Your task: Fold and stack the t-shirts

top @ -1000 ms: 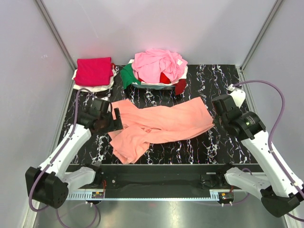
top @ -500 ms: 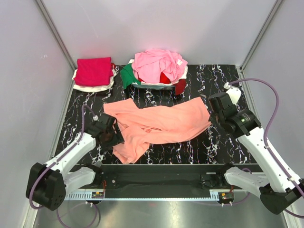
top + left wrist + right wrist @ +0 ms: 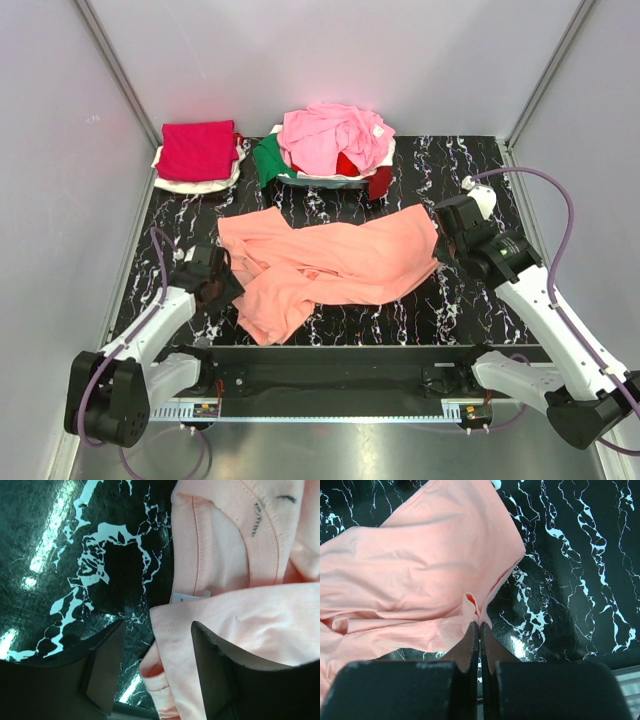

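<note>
The salmon-orange cotton t-shirt [image 3: 330,265] lies crumpled across the middle of the black white-veined marble-patterned mat [image 3: 470,180], between both arms. The right gripper [image 3: 445,245] is closed tight on a small pinched fold at the shirt's right edge, its fingers pressed together. The left gripper [image 3: 215,285] hovers at the shirt's near-left edge with its jaws wide apart, holding nothing. In the left wrist view, one finger [image 3: 105,670] is over glossy mat and the other [image 3: 220,675] over soft cloth beside the ribbed collar and a small white label.

A folded crimson-magenta shirt [image 3: 198,150] sits at the far left, and a loose heap topped by a light pink shirt [image 3: 335,135] at far centre.

Compared with a second ago, the left gripper has drawn back toward the near edge, leaving the shirt's far-left corner spread on the mat. The right gripper has shifted slightly inward.
</note>
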Action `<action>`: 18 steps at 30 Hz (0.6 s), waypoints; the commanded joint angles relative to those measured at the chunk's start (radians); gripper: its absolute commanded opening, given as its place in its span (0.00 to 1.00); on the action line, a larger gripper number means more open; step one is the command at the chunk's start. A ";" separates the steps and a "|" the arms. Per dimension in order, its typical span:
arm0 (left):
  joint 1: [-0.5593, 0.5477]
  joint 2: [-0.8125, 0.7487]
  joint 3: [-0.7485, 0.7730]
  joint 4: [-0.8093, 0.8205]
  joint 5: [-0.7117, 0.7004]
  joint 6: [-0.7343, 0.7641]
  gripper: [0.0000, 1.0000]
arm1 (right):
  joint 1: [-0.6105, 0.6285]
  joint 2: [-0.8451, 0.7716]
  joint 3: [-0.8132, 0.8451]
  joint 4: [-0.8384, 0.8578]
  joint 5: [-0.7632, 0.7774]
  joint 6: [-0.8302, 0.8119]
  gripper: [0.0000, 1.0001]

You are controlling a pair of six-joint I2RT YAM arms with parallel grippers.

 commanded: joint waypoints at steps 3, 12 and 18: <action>0.006 0.072 -0.029 0.128 -0.018 0.022 0.58 | -0.007 0.006 0.005 0.043 0.007 -0.031 0.00; 0.006 0.100 -0.050 0.179 0.013 0.025 0.29 | -0.008 0.010 -0.018 0.043 0.025 -0.032 0.00; 0.006 0.057 -0.041 0.156 0.002 0.025 0.00 | -0.008 0.012 -0.010 0.043 0.025 -0.035 0.00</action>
